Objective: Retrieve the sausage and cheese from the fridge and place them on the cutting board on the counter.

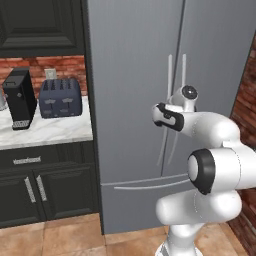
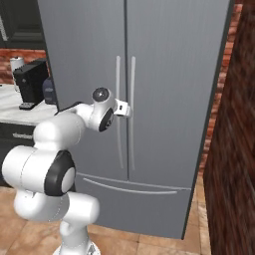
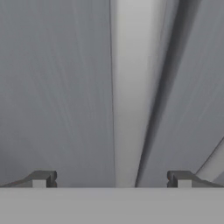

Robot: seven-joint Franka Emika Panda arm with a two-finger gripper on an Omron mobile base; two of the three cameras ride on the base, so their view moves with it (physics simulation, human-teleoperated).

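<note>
**At the fridge doors, jaws wide on a handle**

My gripper (image 3: 112, 180) is spread wide and holds nothing. In the hand view my two fingertips (image 3: 43, 179) stand one on each side of a pale handle (image 3: 131, 96), which runs up the middle between them; whether they touch it I cannot tell. A second handle cuts the lower right corner there.

From the right base view my hand sits just at the left handle (image 2: 118, 107) of the fridge (image 2: 174, 74), about mid-height of the doors. The left base view shows the same reach, my wrist in front of the two handles (image 1: 170, 75).

Both fridge doors are shut, and so is the wide drawer front (image 1: 145, 200) below them, so the sausage and cheese are hidden from me.

Further left, the left base view gives the counter (image 1: 50, 132), with a dark toaster (image 1: 60, 97) and a black coffee machine (image 1: 20, 97) on it, against a brick wall. The right base view shows most of the machine, the toaster's edge and a brick wall at right (image 2: 234, 149).
</note>
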